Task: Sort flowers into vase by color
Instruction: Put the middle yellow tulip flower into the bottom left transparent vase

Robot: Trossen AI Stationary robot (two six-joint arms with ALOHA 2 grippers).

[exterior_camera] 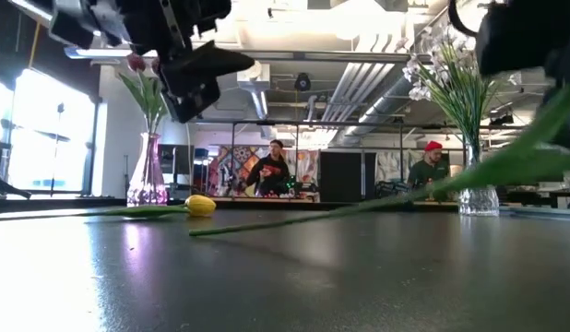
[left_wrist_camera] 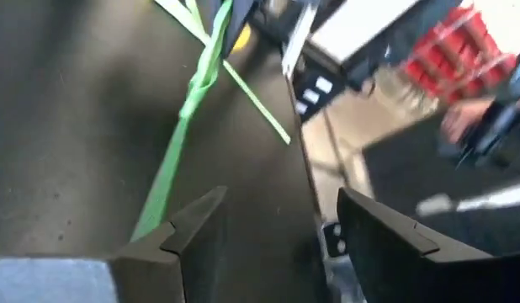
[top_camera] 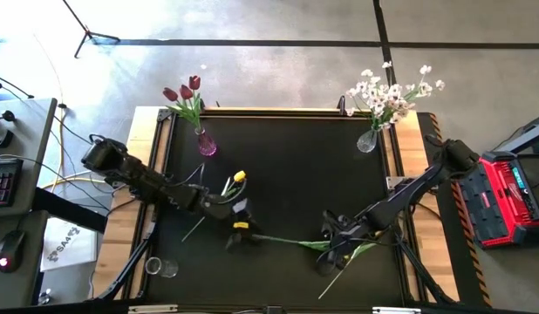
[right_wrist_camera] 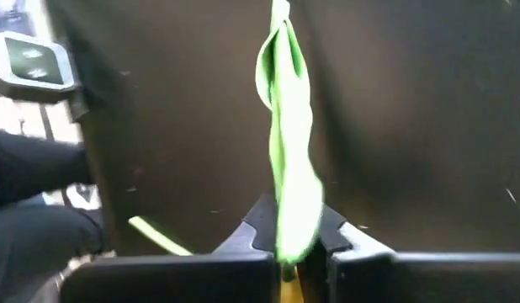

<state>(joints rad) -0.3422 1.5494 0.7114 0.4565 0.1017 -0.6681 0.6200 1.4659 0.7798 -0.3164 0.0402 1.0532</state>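
Note:
A long green-stemmed flower (top_camera: 287,242) lies between my two grippers. My right gripper (top_camera: 337,244) is shut on it at the near right of the black mat. My left gripper (top_camera: 241,228) is open and empty. It hangs above the mat (exterior_camera: 195,88), over the stem's free end, with the stem passing beside one finger (left_wrist_camera: 163,189). A yellow tulip (top_camera: 240,176) lies flat on the mat left of centre. Dark red tulips (top_camera: 184,92) stand in a pink vase (top_camera: 206,145) at the far left. White blossoms (top_camera: 392,94) stand in a clear vase (top_camera: 366,140) at the far right. My right gripper pinches the flower's green leaf and stem (right_wrist_camera: 294,198) between its two fingers. The stem runs on ahead of the fingers toward the left gripper. It slants down from the hold (exterior_camera: 534,161), and its free end (exterior_camera: 197,232) hangs just above the mat. A bit of yellow (right_wrist_camera: 285,290) shows under the fingers.
An empty clear vase (top_camera: 160,267) lies at the near left corner of the mat. Another thin green stem (top_camera: 337,281) lies near the right gripper. A red box (top_camera: 512,196) stands off the table's right side. People stand in the room behind the table (exterior_camera: 271,171).

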